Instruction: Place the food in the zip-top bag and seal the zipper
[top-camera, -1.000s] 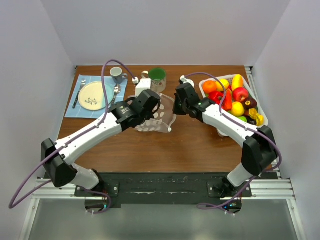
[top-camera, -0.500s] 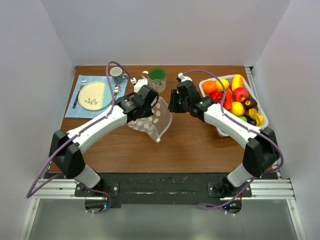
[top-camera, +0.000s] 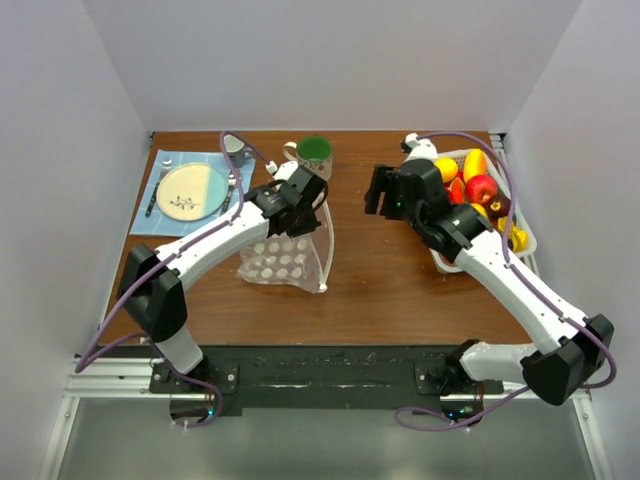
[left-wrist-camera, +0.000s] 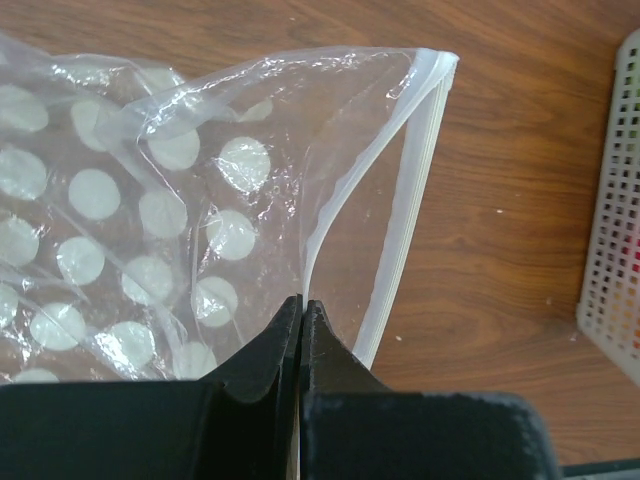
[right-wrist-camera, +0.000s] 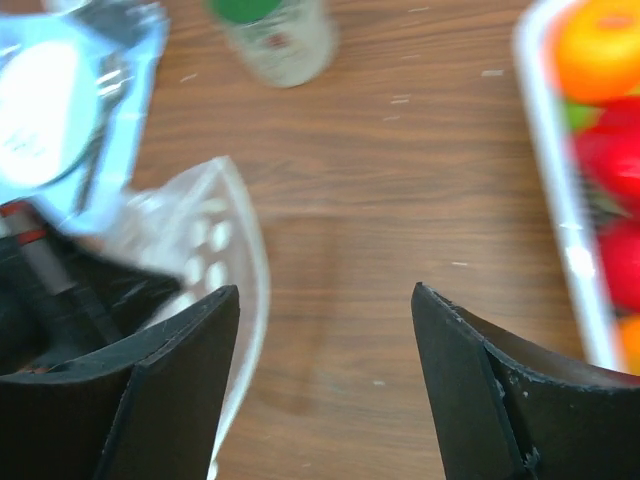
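The zip-top bag (top-camera: 283, 258) is clear with white dots and lies left of the table's middle, its mouth edge lifted. My left gripper (top-camera: 302, 203) is shut on one lip of that mouth. In the left wrist view the jaws (left-wrist-camera: 301, 300) pinch the nearer pale strip, and the zipper (left-wrist-camera: 418, 160) on the other lip stands apart, so the mouth gapes. My right gripper (top-camera: 377, 193) hangs open and empty between the bag (right-wrist-camera: 215, 235) and the basket, its fingers (right-wrist-camera: 325, 290) wide over bare wood. The food (top-camera: 480, 188), red, yellow and orange toy fruit (right-wrist-camera: 600, 45), is piled in the basket.
A white slatted basket (top-camera: 528, 238) stands at the right edge, also seen in the left wrist view (left-wrist-camera: 612, 230). A green-topped mug (top-camera: 313, 152) stands behind the bag. A blue placemat (top-camera: 158, 222) with a plate (top-camera: 186, 192), cutlery and a small cup (top-camera: 236, 148) lies far left.
My right gripper has let go of the bag, opened and drawn back right toward the basket. The left gripper kept its grip and moved slightly right, and the bag now sags down to the left.
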